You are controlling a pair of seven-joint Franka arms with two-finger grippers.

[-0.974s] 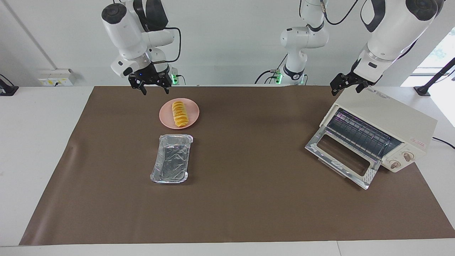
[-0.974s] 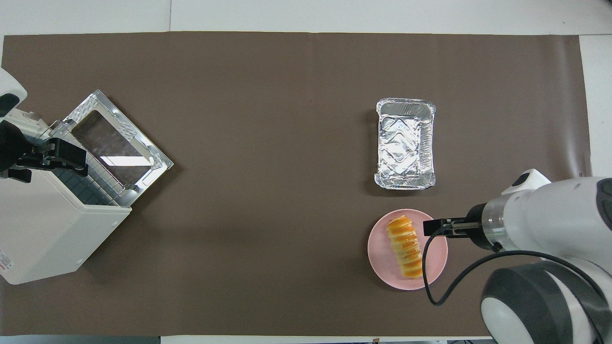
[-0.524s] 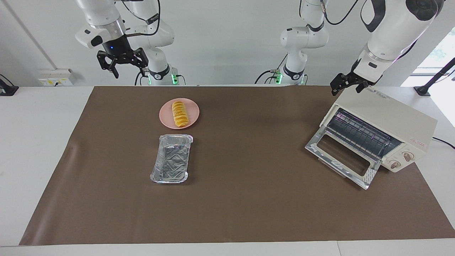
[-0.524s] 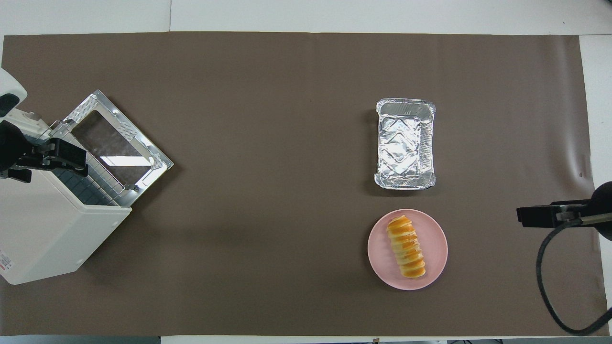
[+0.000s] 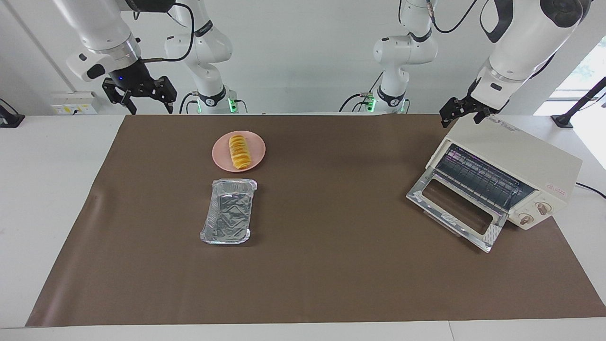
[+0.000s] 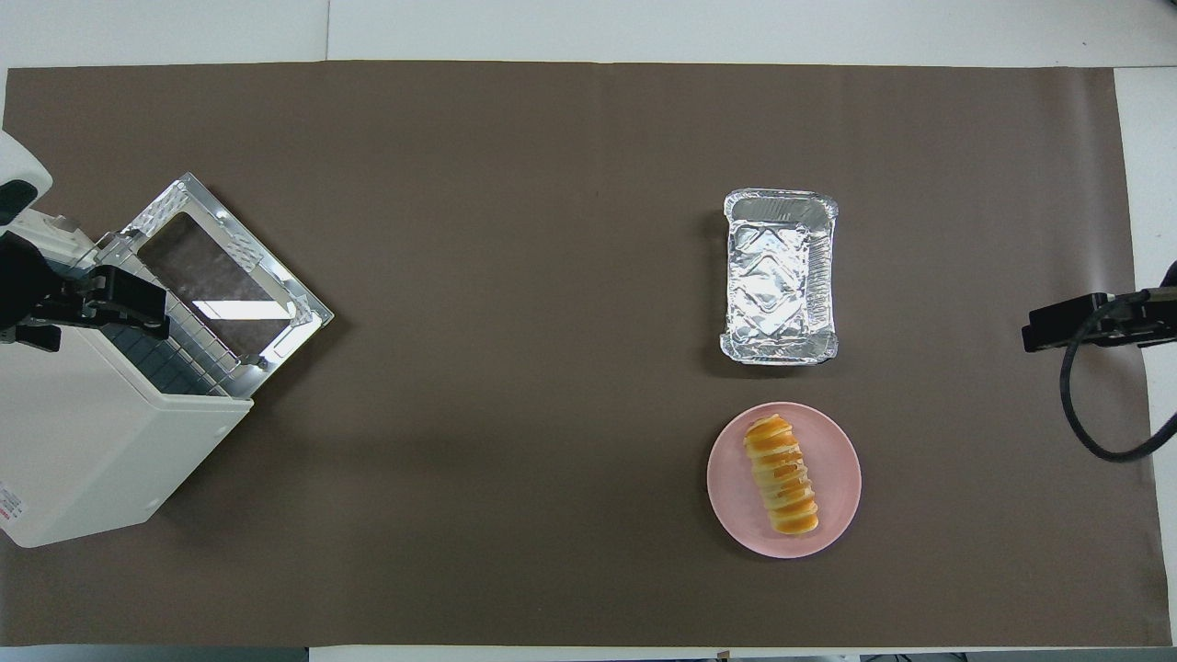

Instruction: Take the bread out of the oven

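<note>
We see the bread [image 5: 239, 152] plated at ten o'clock, out of the oven [image 5: 502, 177], so the right gripper [image 5: 139, 97] hangs released, the left gripper's [image 5: 461, 113] jaws open.

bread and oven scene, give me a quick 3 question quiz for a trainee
1. What does the bread lie on?
2. True or false: the oven door is shut.
3. Which lies farther from the robots: A the foil tray, B the pink plate?

Key
1. The pink plate.
2. False: it hangs open, the rack bare.
3. A.
</note>
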